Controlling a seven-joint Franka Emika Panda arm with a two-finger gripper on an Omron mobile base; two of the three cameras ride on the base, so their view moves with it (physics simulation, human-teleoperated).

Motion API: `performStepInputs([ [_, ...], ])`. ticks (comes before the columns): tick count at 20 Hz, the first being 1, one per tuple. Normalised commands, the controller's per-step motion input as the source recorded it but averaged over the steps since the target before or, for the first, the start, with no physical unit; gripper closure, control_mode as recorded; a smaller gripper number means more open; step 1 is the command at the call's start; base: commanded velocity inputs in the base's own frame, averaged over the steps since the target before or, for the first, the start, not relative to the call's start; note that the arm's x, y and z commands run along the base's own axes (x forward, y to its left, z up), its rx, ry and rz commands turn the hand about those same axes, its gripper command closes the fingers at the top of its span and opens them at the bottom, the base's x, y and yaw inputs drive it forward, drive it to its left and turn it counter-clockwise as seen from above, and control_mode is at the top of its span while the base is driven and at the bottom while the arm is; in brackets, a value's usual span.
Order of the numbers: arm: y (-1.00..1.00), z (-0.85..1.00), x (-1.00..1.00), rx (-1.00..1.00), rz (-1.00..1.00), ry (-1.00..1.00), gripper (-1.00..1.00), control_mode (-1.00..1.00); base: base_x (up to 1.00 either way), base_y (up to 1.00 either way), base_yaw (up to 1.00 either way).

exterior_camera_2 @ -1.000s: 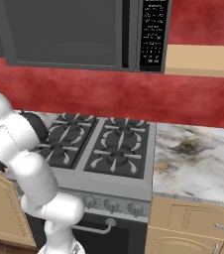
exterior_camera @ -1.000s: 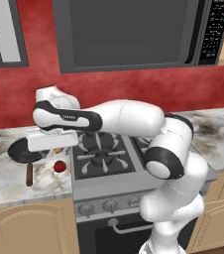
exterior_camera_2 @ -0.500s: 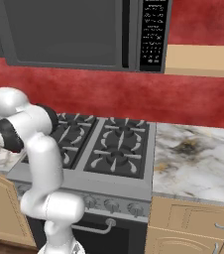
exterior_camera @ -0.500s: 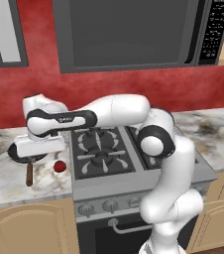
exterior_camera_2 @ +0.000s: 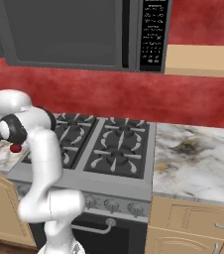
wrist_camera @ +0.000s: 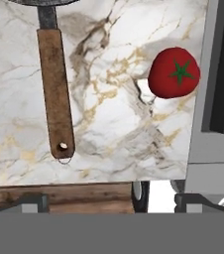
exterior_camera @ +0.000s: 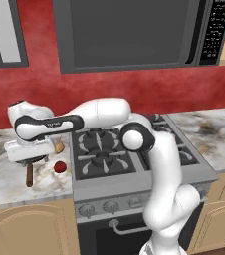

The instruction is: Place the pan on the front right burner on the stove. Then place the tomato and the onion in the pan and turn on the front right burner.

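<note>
Pan (wrist_camera: 56,94), tomato (wrist_camera: 174,72), stove (exterior_camera: 109,164): no legible writing.

- You see the pan (wrist_camera: 56,94) has a brown wooden handle with visible grain, matt, joined to a dark metal neck.
- The tomato (wrist_camera: 174,73) looks smooth and glossy.
- The counter (wrist_camera: 109,119) is polished veined marble.
- The stove (exterior_camera: 112,187) shows brushed grey steel with light grey grates.
- The microwave (exterior_camera_2: 79,32) front is dark, slightly glossy.
</note>
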Motion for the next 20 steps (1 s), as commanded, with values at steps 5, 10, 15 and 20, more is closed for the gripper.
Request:
performStepInputs([
  [5, 0.33, -0.2, 0.32, -0.08, 0.0, 0.0, -1.0, -1.0, 0.0, 0.0, 0.0],
  [10, 0.16, -0.23, 0.16, -0.05, -0.01, 0.0, -1.0, -1.0, 0.0, 0.0, 0.0],
  [15, 0.02, -0.36, 0.06, -0.02, -0.04, 0.0, -1.0, -1.0, 0.0, 0.0, 0.0],
  [20, 0.0, -0.4, 0.0, 0.0, -0.07, 0.0, -1.0, -1.0, 0.0, 0.0, 0.0],
])
